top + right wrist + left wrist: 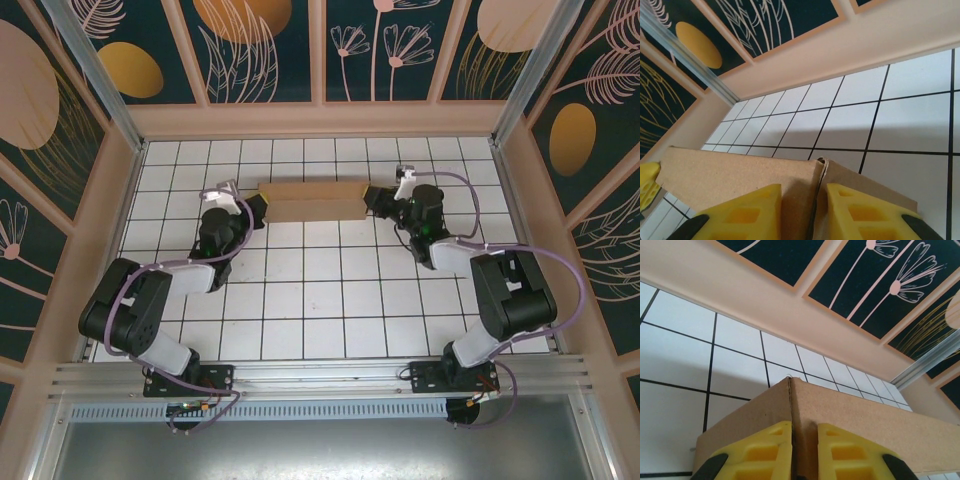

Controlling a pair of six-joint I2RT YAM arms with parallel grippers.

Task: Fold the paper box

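Spanning between both jaws, paper box (313, 201)

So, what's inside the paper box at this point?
Nothing can be made out. The paper box shows just its brown outer panels from above, with the left hand and right hand clamped on its ends. The cardboard itself covers the interior.

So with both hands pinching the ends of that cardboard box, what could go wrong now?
Two risks, as far as I can judge. The left hand grips the paper box only at a thin corner edge, so the cardboard might slip out and the fold spring open. The right hand holds what looks like two layers with a gap between them; if either hand pulls or twists unevenly, the board could buckle or tear at the crease.
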